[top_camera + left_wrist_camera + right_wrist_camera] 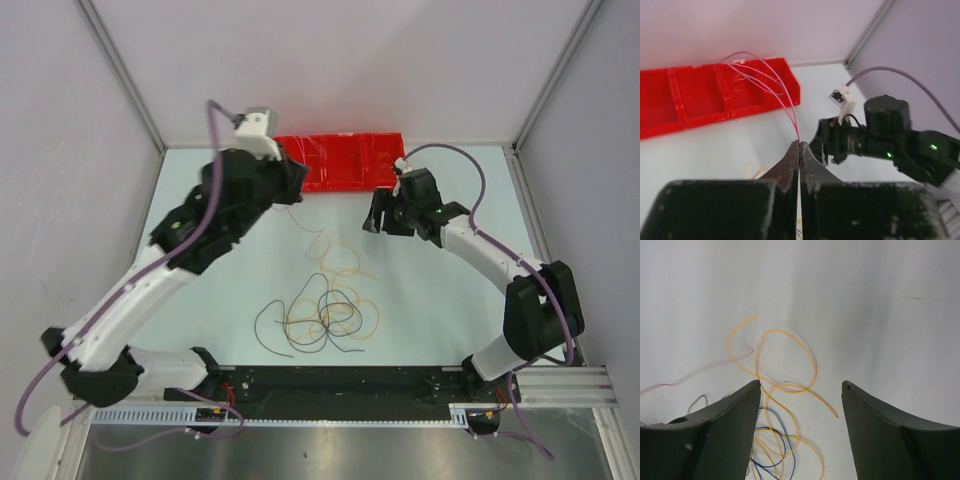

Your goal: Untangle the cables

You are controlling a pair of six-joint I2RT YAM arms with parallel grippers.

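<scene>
Cables (pixel 325 315) tangled — left tool (pixel 799 145) pinches red cable (pixel 796 127), its lower end hidden; right tool (pixel 801 382) apart.

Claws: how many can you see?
2. The left claw, near the red tray, pinches a red cable; the right claw hangs open above an orange cable.

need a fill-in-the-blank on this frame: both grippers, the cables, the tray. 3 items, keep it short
1. The left gripper is ___ on a thin red cable.
2. The right gripper hangs over an orange cable with its jaws ___.
3. The tangle of cables lies on the table, not in the ___ tray at the far edge.

Missing words: shut; open; red
</scene>
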